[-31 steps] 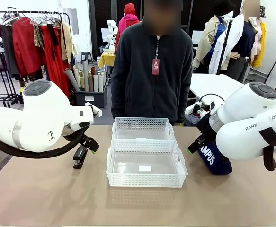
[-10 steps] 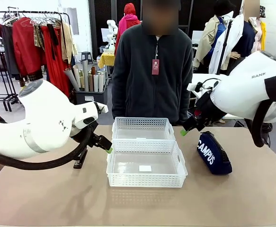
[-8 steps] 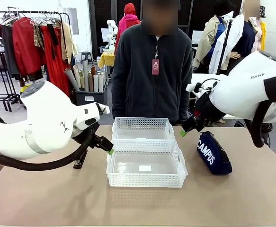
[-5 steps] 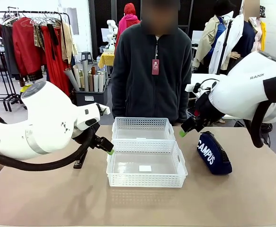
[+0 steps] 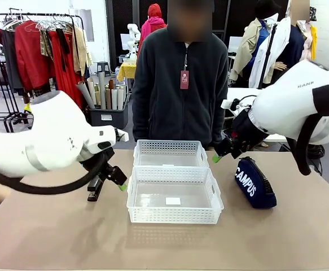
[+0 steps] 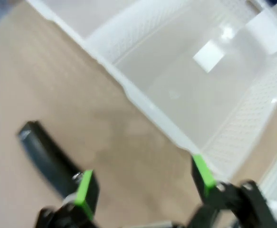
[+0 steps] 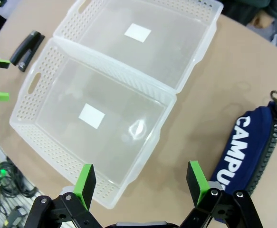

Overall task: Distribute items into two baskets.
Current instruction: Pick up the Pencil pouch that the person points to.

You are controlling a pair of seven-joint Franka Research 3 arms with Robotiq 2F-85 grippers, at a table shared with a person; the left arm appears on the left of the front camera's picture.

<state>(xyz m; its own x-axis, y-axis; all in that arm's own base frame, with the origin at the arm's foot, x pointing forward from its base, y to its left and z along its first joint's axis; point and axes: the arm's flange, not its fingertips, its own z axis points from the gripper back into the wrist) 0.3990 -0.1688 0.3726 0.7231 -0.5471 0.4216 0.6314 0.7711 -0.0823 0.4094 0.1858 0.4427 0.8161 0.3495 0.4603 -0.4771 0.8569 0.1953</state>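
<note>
Front view: two translucent-white lattice plastic baskets, the nearer basket (image 5: 173, 214) and the farther basket (image 5: 170, 153), sit touching at mid-bench. A small black desk stapler (image 5: 95, 189) lies toward the bench's left edge, with my left gripper (image 5: 118, 182) just beside it. A navy blue soft zip pouch lettered CAMPUS (image 5: 254, 182) lies toward the right edge, and my right gripper (image 5: 216, 158) hangs near it.

Left wrist view: the jaws are spread and empty, with the stapler (image 6: 45, 154) by one pad and a basket rim (image 6: 143, 102) by the other.

Right wrist view: the jaws are spread wide, holding nothing, over a basket corner. The pouch (image 7: 245, 147) lies alongside.
</note>
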